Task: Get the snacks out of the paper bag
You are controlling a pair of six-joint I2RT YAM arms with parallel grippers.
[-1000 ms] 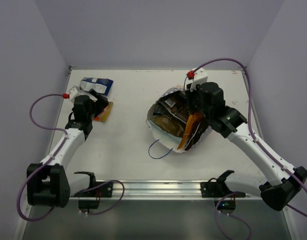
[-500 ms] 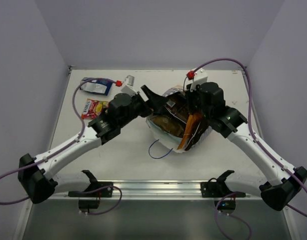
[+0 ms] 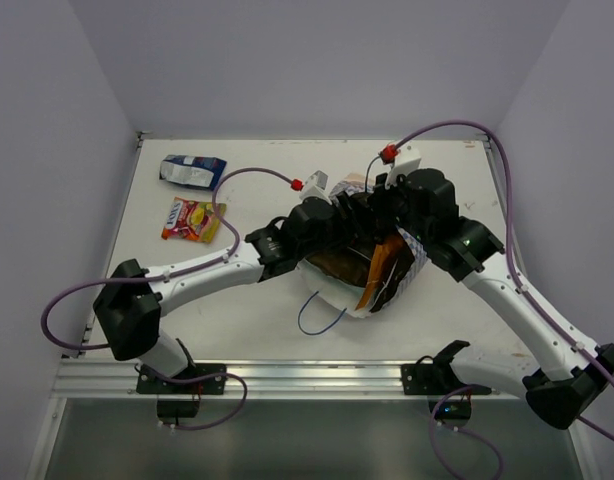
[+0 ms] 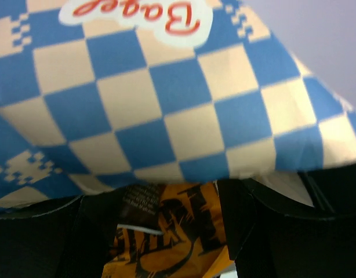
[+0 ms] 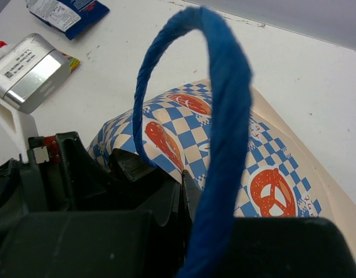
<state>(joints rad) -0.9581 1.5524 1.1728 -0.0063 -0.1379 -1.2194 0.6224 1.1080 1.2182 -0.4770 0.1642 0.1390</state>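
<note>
Only your blue-and-white packet (image 3: 192, 170) and red-and-yellow packet (image 3: 190, 219) are out at far left; the left gripper (image 4: 166, 231) gapes around an orange packet (image 4: 172, 246) inside the paper bag (image 4: 178, 104), and I cannot tell the right gripper's (image 3: 385, 205) grip.

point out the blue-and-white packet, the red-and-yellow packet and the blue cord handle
blue-and-white packet (image 3: 192, 171): top view, its middle
red-and-yellow packet (image 3: 190, 219): top view, its middle
blue cord handle (image 5: 229, 116): right wrist view, thick near strand
</note>
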